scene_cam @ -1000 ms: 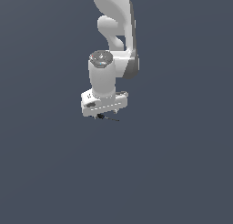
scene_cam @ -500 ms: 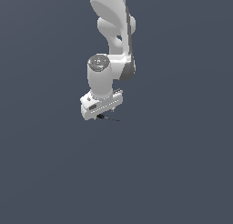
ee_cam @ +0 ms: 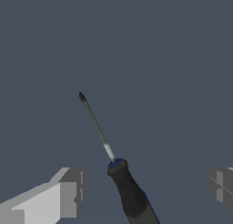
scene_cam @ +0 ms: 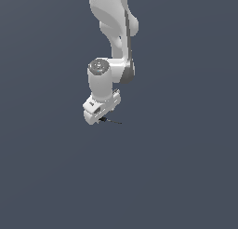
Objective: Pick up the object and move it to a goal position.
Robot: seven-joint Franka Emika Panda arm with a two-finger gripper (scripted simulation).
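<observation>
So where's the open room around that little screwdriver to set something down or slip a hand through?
Nearly everywhere: the flat grey surface is bare on all sides beyond the arm. The only crowded spot is right under the gripper, whose fingers stand wide apart either side of the screwdriver, its thin shaft poking out toward the exterior view's right.

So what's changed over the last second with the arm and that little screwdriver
The arm has swung: its upper links have moved toward the exterior view's left, and the hand has tilted and shifted slightly toward that view's left. Nothing was taken hold of; in the wrist view the fingers stand wide apart either side of the screwdriver. The screwdriver lies about where it was.
</observation>
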